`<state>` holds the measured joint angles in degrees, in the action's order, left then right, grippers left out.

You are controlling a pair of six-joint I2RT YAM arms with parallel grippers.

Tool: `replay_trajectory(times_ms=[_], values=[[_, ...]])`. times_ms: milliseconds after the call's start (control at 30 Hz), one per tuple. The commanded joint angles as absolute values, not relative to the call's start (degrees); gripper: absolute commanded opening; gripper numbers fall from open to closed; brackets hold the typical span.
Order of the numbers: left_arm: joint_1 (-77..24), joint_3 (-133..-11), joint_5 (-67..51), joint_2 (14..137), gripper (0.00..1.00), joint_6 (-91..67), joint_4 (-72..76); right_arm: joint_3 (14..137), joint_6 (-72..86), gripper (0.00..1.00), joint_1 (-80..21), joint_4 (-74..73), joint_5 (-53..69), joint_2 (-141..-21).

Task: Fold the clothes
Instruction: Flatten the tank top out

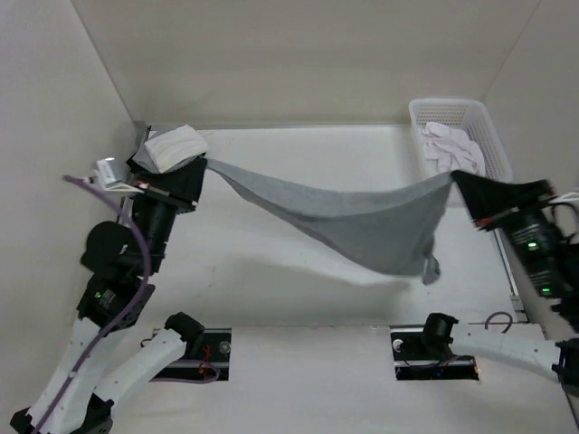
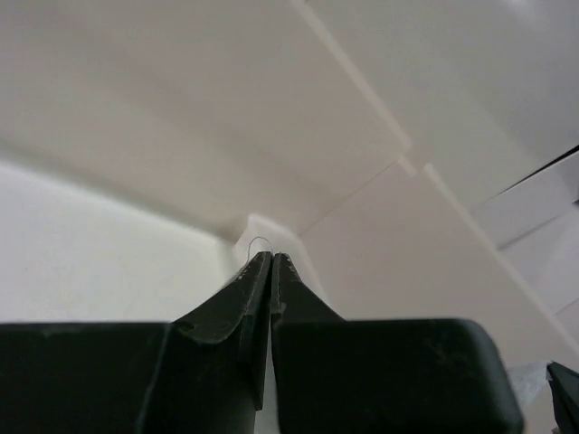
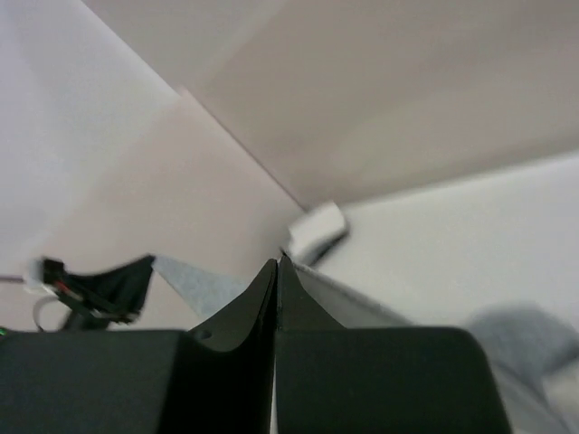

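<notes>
Three pale walls (image 1: pixel 298 54) enclose the white table (image 1: pixel 298 312) under the grey clothes (image 1: pixel 362 221).

Left arm (image 1: pixel 118 271) stood at the table's near-left corner, elbow bent, forearm reaching along the left edge toward the far-left corner. Left gripper (image 1: pixel 204 164) pointed right, jaws pressed together, pinching one end of the clothes (image 1: pixel 362 221). Right arm (image 1: pixel 534 253) lay along the near edge, then angled up the right edge. Right gripper (image 1: pixel 455 177) pointed left, jaws closed tight on the other end. Both wrists were raised above the table, well apart.
</notes>
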<state>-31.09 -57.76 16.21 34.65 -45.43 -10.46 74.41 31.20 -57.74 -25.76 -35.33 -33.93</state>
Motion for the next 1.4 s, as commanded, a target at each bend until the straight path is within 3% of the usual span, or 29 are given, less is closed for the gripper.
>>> replay_trajectory(times_ms=[0, 167, 300, 667, 900, 1000, 1100, 1167, 1233, 1367], values=[[-32.73, -68.35, 22.76, 36.64, 0.0, -40.0, -6.07, 89.25, 17.09, 0.0, -67.42, -27.52, -51.83, -39.44], [-33.26, -79.43, 23.29, 41.04, 0.0, -38.15, -5.28, 105.62, -4.71, 0.0, -78.43, -15.84, -60.63, -49.81], [-34.14, -84.28, 22.76, 42.54, 0.0, -38.06, -5.89, 111.7, -13.43, 0.0, -83.96, -10.65, -64.59, -54.04], [-32.92, -76.05, 25.66, 42.88, 0.0, -37.27, -5.98, 98.99, -21.97, 0.0, -88.38, 3.77, -66.98, -50.81], [-23.53, -64.34, 23.66, 51.4, 0.0, -42.27, -0.62, 86.5, -10.06, 0.0, -67.75, -1.29, -55.84, -52.99], [-18.6, -64.07, 19.18, 55.62, 0.0, -44.73, 0.7, 82.63, 5.32, 0.0, -55.19, -10.0, -41.71, -56.94], [-15.69, -65.21, 15.39, 62.55, 0.0, -46.05, 2.1, 81.12, 17.55, 0.0, -36.14, -11.35, -19.84, -64.31], [-14.29, -69.06, 13.63, 70.01, 0.0, -46.32, 3.16, 87.58, 20.64, 0.0, -25.75, -10.98, -9.36, -72.99], [-11.57, -77.65, 12.31, 78.7, 0.0, -46.41, 2.9, 102.31, 21.88, 0.0, -19.32, -14.13, -3.54, -84.14], [-7.61, -103.29, 6.96, 94.45, 0.0, -46.49, -3.05, 153.57, 21.8, 0.0, -13.94, -32.99, 0.34, -111.11]])
